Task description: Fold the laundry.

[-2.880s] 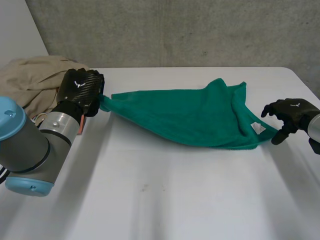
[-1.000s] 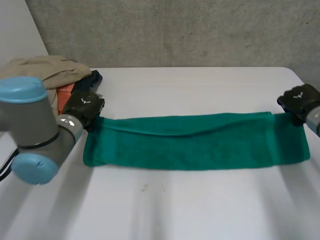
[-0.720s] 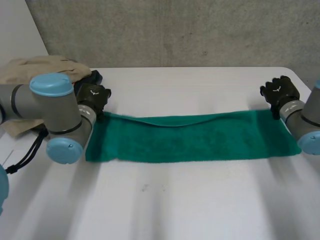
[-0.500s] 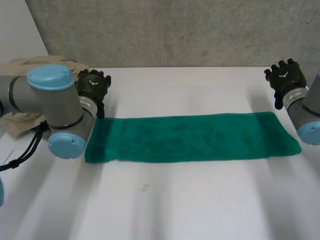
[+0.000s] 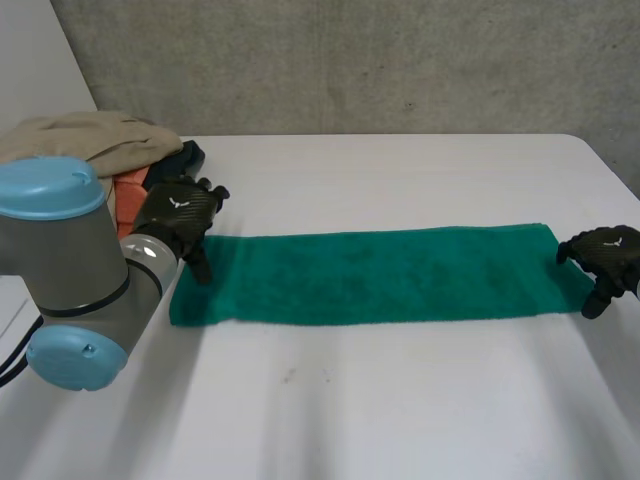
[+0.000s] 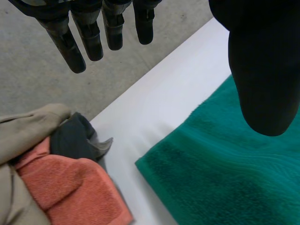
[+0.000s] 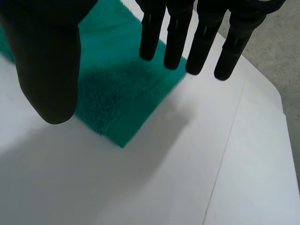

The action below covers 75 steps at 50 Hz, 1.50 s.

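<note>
Fuzzy green terry towel [image 5: 380,275] on smooth white table [image 5: 400,400].

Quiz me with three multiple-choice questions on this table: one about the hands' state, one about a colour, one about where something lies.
1. The left hand and right hand are:
A. both pinching cloth
B. both open, holding nothing
C. both curled into fists

2. The towel spread flat is:
A. orange
B. green
C. beige

3. The laundry pile lies:
A. beside the left hand
B. beside the right hand
C. on the towel

Answers:
1 B: each wrist view shows straight fingers with nothing between them.
2 B: it is a green strip across the table.
3 A: it sits at the table's far corner, next to the left hand.
</note>
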Each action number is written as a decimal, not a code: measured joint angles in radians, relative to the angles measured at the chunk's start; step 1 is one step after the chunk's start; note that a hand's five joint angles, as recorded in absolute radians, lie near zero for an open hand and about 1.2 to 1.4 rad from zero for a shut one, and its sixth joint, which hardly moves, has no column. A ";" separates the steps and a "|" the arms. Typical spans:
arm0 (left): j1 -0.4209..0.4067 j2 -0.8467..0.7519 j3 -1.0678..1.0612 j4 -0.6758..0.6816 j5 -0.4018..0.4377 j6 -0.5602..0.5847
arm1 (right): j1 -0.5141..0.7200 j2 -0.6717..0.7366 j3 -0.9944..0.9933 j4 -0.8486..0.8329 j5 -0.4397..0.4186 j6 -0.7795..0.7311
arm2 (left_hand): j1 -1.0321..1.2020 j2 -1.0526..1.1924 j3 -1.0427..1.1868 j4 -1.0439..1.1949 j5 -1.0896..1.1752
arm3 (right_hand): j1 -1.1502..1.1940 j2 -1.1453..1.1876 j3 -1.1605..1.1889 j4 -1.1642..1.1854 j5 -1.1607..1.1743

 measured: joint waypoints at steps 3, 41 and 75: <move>0.000 -0.002 -0.004 0.000 0.009 -0.003 | -0.004 0.032 0.000 -0.037 -0.006 -0.005 | 0.000 0.000 0.000 0.000 0.000 | 0.249 0.254 0.250 0.247 0.247; 0.000 0.190 -0.137 0.013 0.014 -0.011 | 0.708 -0.044 -0.053 -0.362 -0.036 -0.297 | 0.000 0.000 0.000 0.000 0.000 | 0.601 0.659 0.671 0.679 0.652; -0.152 0.137 -0.063 0.051 0.014 -0.016 | 0.453 -0.144 0.148 -0.092 0.168 0.202 | 0.000 0.000 0.000 0.000 0.000 | -0.053 -0.054 -0.055 -0.059 -0.065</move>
